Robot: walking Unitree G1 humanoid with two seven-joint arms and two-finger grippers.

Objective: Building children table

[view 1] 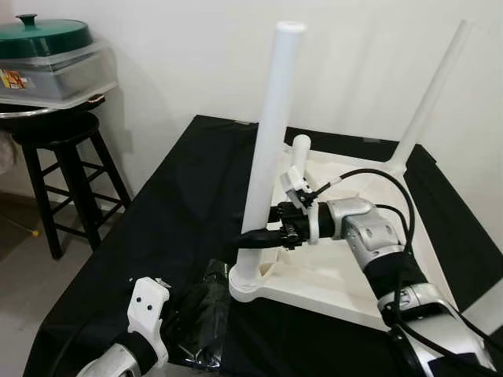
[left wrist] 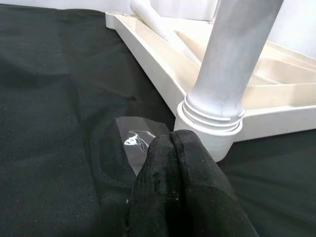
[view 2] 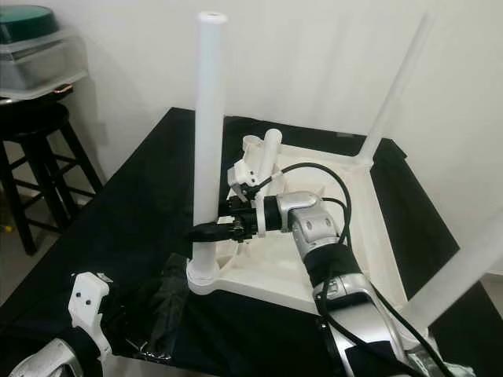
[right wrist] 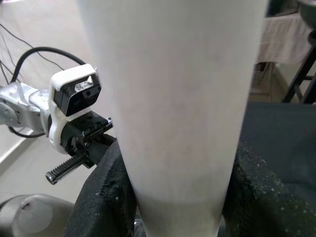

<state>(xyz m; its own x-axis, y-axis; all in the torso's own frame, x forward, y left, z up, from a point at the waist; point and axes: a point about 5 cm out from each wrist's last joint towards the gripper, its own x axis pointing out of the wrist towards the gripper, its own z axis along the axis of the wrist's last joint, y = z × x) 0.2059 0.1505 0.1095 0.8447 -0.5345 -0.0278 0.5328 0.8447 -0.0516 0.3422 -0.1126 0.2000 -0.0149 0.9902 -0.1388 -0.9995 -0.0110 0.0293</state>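
The white children's table lies upside down on a black cloth. One leg stands upright in its near left corner socket. My right gripper is shut on this leg low down, with a black finger on each side of it. Another leg stands at the far right corner, and a third leg rises at the near right. A loose leg rests inside the tabletop. My left gripper is shut with nothing in it, low over a clear plastic bag just before the near left corner.
A black wooden stool stands to the left and carries a clear container with a green lid. The white wall runs close behind the table. The black cloth is bare but for the plastic bag left of the tabletop.
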